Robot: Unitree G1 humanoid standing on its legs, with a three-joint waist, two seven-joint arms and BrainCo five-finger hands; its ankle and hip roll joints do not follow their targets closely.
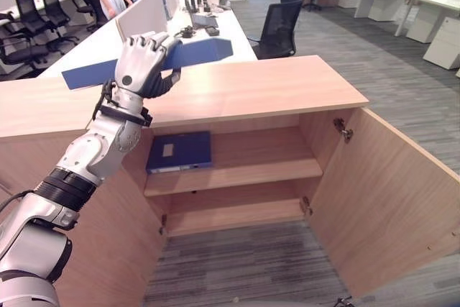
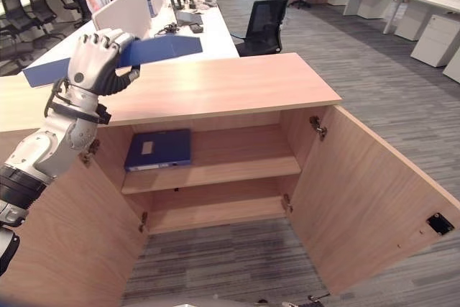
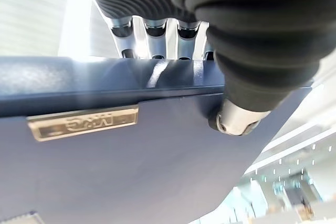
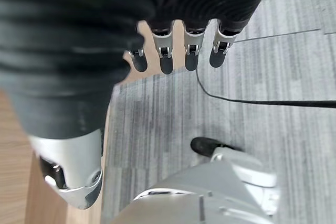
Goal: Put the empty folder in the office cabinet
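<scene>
My left hand grips the blue folder above the open cabinet's top; another blue binder lies on its shelf; my right hand hangs relaxed, fingers straight.

- This is a big office.
- Long white desks stand in rows.
- Black office chairs sit by them.
- Grey carpet covers the floor.
- A wooden cabinet stands open.
</scene>
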